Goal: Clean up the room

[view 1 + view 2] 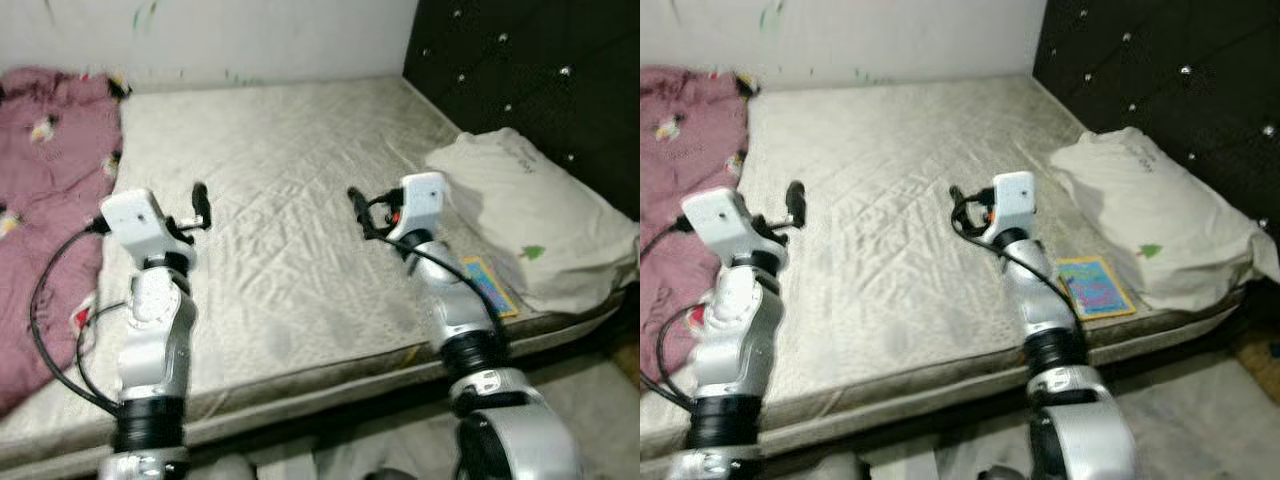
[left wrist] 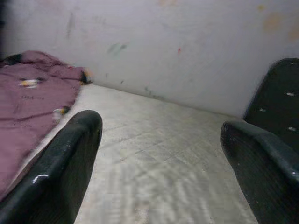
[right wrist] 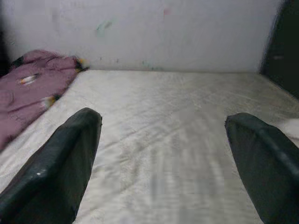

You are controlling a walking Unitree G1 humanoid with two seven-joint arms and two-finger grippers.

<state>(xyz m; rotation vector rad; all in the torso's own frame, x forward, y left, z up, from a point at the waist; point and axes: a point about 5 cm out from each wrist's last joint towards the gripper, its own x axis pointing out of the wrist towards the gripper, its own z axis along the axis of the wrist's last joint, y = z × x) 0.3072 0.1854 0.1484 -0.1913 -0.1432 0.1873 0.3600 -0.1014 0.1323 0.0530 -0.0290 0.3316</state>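
Observation:
A rumpled pink blanket (image 1: 45, 200) with small printed figures lies heaped on the left side of a bare quilted mattress (image 1: 290, 140). At the right end rests a white pillow (image 1: 530, 225), and beside it, near the mattress edge, lies a flat colourful booklet (image 1: 488, 284). My left gripper (image 1: 200, 203) hovers over the mattress just right of the blanket, open, nothing between its fingers (image 2: 70, 154). My right gripper (image 1: 357, 208) hangs over the middle of the mattress, left of the pillow, open and empty too, as its fingers (image 3: 65, 158) show.
A black tufted headboard (image 1: 520, 60) rises behind the pillow at the right. A pale marked wall (image 1: 200, 30) runs along the far side of the bed. The mattress's near edge (image 1: 300, 385) is right in front of me, with floor below.

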